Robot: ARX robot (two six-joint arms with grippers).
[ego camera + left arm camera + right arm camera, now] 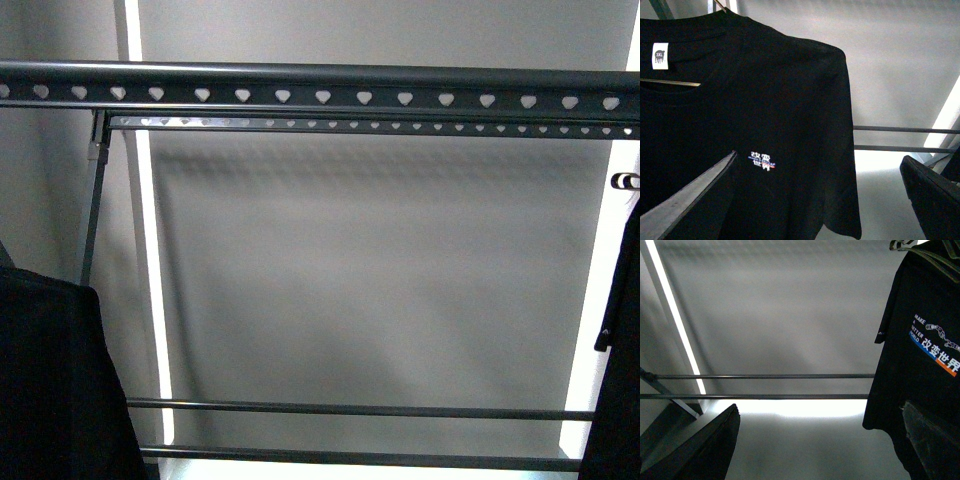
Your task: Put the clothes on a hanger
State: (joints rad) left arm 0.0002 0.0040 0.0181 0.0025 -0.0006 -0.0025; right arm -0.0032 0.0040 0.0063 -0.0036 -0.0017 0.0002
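Clothes: black T-shirt with the white "MAKE A BETTER WORLD" print and blue-orange stripe is hanging ahead of the right gripper. It is lying off to one side of the jaw gap, beyond one finger. Whether that finger is touching the cloth, I cannot tell. In the front view the clothes are showing only as a dark strip, with a small hook above it.

Right jaws are standing wide and holding nothing. Only the rack's lower rails are showing through the gap.

Left gripper: jaws are also standing wide and holding nothing. A second black T-shirt is hanging just ahead of them, its small chest print close off one fingertip and its sleeve crossing the gap farther out. It is already sitting on a thin wire hanger, which is visible through the neck.

Hanger: the top rail with the heart holes is carrying nothing along the stretch in view.

Progress, as a judgement:
- Done: one garment at least is dressed on wire.
- Not confirmed: what either hook is resting on is out of frame.
- Left: neither gripper is gripping anything, so taking hold, lifting and hooking onto the top rail are apparently still to do.
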